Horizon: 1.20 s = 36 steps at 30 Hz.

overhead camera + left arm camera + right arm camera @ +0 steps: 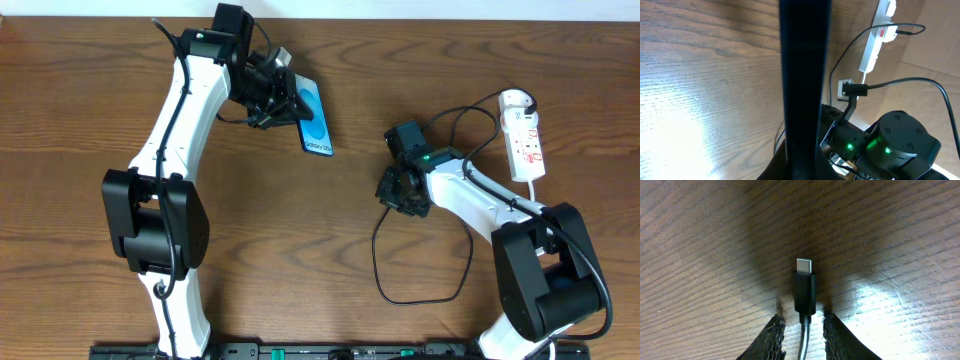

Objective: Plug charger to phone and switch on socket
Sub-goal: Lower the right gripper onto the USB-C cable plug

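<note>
The phone (314, 118), its cyan-and-white screen up, is gripped at one long edge by my left gripper (278, 100), which is shut on it. In the left wrist view the phone (805, 75) is a dark upright band filling the jaws of my left gripper (805, 167). The charger's connector tip (805, 282) lies flat on the wood. Its cable (804, 340) runs back between the fingers (772, 339) of my right gripper (805, 330), which stand on each side with a small gap, not touching it. The cable (380, 265) loops round to the white socket (526, 135).
The white socket (874, 42) lies at the right of the wooden table (90, 80), the charger's black plug (900, 31) in it. The slack cable loop spreads in front of the right arm (470, 195). Both arm bases stand at the near edge.
</note>
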Available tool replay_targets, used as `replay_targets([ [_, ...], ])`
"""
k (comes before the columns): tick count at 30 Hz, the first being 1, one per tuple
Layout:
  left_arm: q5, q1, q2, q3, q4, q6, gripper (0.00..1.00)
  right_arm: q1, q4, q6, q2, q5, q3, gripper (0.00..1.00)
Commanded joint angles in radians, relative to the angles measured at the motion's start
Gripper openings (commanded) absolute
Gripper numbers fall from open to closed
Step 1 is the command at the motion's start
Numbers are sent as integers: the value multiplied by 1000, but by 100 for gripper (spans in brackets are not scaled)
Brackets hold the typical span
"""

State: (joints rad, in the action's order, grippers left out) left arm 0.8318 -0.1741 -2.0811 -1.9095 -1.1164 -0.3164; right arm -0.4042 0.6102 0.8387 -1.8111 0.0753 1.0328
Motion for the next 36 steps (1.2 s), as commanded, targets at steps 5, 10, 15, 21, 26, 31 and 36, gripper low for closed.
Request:
replay_targets([
  [5,16,-2,29,-6,0,13,7,-8,-6,14,-38,-26,-8,26],
  [10,16,-2,29,-6,0,13,8,-8,-13,14,-38,-36,-8,25],
  [15,16,-2,29,-6,0,13,7,-7,-14,14,-38,-51,-8,24],
  [21,16,-2,29,-6,0,13,7,-7,-13,14,-38,-62,-8,24],
  [26,16,-2,29,-6,-1,13,7,-7,-12,13,-38,-63,-8,23],
  [31,16,-2,29,-6,-4,13,7,-7,-10,13,-38,-76,-8,23],
  [36,16,-2,29,-6,-4,13,7,-7,-10,13,-38,-77,-7,22],
])
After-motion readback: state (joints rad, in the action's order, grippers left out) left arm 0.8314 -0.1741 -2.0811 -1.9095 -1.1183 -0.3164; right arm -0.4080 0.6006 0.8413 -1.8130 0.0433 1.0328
